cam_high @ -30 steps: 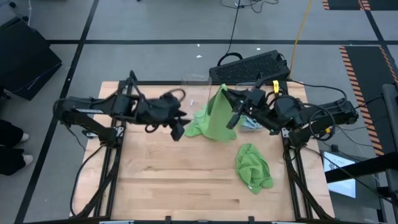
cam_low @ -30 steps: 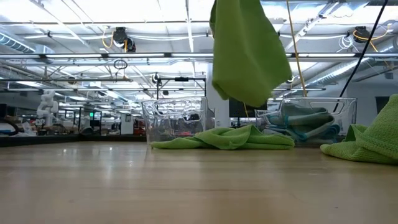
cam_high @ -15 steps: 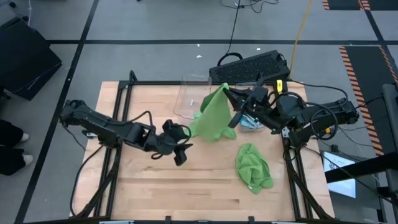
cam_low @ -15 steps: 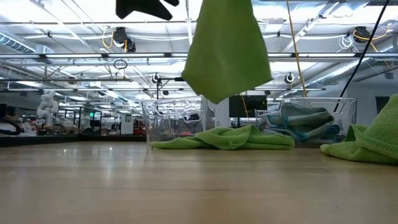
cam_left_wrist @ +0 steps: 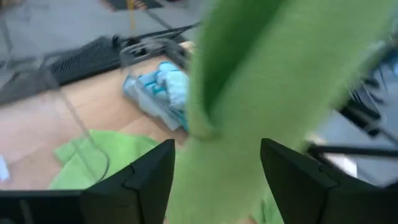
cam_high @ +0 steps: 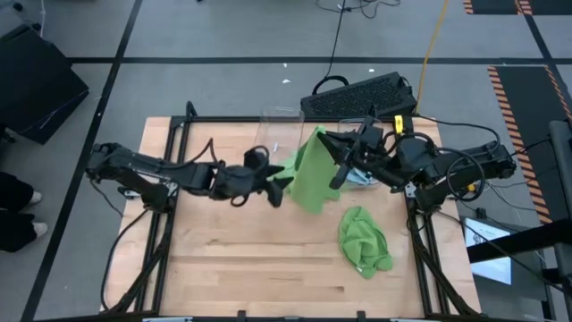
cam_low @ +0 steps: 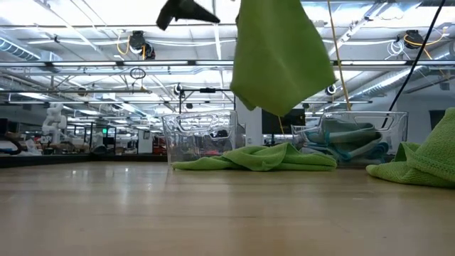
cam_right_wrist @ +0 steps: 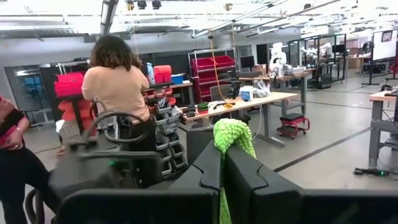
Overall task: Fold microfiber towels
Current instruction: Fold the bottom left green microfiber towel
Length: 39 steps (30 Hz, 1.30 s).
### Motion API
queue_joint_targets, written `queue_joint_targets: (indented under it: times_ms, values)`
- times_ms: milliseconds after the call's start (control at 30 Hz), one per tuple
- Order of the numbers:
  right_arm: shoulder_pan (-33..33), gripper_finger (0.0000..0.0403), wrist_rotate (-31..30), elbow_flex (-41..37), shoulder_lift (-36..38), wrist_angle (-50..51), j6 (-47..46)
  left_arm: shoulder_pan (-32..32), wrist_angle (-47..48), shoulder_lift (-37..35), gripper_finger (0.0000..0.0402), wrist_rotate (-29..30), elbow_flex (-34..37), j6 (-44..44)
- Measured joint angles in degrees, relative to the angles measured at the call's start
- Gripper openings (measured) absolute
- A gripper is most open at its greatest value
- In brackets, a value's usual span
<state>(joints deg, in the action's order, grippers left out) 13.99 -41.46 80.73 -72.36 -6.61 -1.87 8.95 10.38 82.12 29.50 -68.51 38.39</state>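
1. The right gripper (cam_high: 338, 143) is clamped on the top corner of the hanging towel (cam_high: 310, 172), fingers pressed together with a tuft of green between them in its wrist view (cam_right_wrist: 231, 138). It holds that corner high over the table's 1 o'clock area.
2. The left gripper (cam_high: 282, 182) has its fingers apart, and the towel's hanging edge (cam_left_wrist: 261, 93) runs down between them. That view is blurred, so it is probably not yet gripping.
3. The towel drapes free in the air (cam_low: 281, 60), its lowest corner well clear of the table (cam_high: 223, 259).
4. Below and behind it, toward 12 o'clock, a second green towel (cam_low: 259, 158) lies flat and rumpled in front of an empty bin (cam_low: 199, 135). A bin (cam_low: 355, 139) holding blue towels (cam_left_wrist: 163, 87) stands to its right in the low view.
5. A third green towel (cam_high: 365, 240) lies crumpled at 4 o'clock.
6. Progress looks early: no neatly folded towel shows anywhere. One towel is only being spread, and the two loose ones and those in the bin remain.
7. Compared with half a second ago, the left gripper has moved slightly down and across to the towel's edge and widened. The right grip is unchanged.
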Motion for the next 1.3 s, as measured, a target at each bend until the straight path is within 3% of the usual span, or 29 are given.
queue_joint_targets:
  times_ms: [133, 400, 867, 1300]
  values:
    - [0.0, 0.0, 1.3, 0.0, 0.0, 0.2, 0.1, -2.9, 0.6, 0.1, 0.0241, -1.9, 0.0, 5.8]
    - [0.0, 0.0001, 1.3, 0.0, 0.0, 1.3, 0.2, -6.1, -1.5, 2.3, 0.0232, -9.2, 0.0, 6.2]
    - [0.0, 0.0003, 1.3, 0.0, 0.0, 1.7, -0.2, -8.3, -1.6, 4.0, 0.0011, -9.9, 0.0, 6.0]
    - [0.0, 0.0004, 1.3, 0.0, 0.0, 2.4, -0.2, -8.9, -1.8, 4.0, 0.0012, -17.1, 0.0, 5.7]
